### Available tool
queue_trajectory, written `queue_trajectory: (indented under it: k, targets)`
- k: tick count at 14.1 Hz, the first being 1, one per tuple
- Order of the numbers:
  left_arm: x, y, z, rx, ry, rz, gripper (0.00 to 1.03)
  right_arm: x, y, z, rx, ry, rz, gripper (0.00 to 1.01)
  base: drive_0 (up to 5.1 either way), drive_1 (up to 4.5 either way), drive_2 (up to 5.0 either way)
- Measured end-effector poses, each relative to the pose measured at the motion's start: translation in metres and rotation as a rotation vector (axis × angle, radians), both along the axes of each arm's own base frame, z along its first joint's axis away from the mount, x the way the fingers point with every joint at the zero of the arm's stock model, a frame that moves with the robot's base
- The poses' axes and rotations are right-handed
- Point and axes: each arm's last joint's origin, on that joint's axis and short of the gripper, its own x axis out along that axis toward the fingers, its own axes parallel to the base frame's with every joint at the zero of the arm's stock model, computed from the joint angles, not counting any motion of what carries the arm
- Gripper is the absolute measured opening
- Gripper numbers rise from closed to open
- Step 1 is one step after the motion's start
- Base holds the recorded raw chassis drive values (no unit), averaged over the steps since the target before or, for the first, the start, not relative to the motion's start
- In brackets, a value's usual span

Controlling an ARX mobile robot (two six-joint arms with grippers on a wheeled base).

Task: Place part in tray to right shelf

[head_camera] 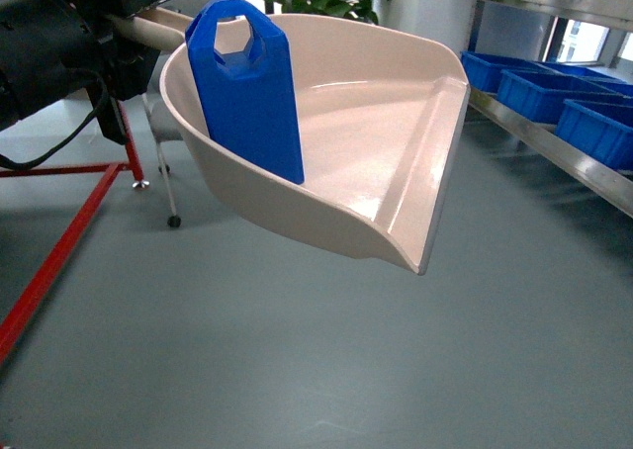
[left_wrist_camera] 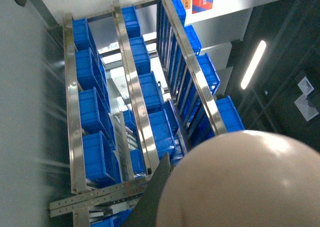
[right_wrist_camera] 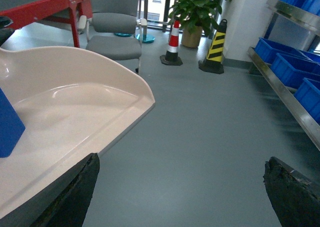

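Note:
The beige tray (head_camera: 386,152) hangs in the air above the grey floor, its flat lip pointing right and toward me. The blue part (head_camera: 252,98) stands inside it, leaning on the left wall. My left gripper (head_camera: 127,36) is shut on the tray's handle at the upper left; in the left wrist view one dark finger (left_wrist_camera: 159,189) lies against the tray's underside (left_wrist_camera: 240,182). My right gripper (right_wrist_camera: 180,192) is open with only floor between its fingers, just right of the tray (right_wrist_camera: 75,112) and the part's corner (right_wrist_camera: 7,124). The right shelf (head_camera: 554,147) runs along the right.
Blue crates (head_camera: 529,88) sit on the steel shelf (right_wrist_camera: 287,104). A red table frame (head_camera: 59,241) stands at the left. Further off are a grey chair (right_wrist_camera: 112,27), a potted plant (right_wrist_camera: 197,7), a red-and-white cone (right_wrist_camera: 172,42) and a yellow-and-black cone (right_wrist_camera: 216,47).

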Motion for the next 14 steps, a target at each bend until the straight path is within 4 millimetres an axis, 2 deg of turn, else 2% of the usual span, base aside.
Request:
queue_trajectory:
  k: [14]
  targets:
    - [0.0001, 0.001, 0.0001, 0.0, -0.001, 0.003, 0.12, -0.0002, -0.0001, 0.0002, 0.0, -0.001, 0.0, 0.98, -1.8, -1.78, -1.8]
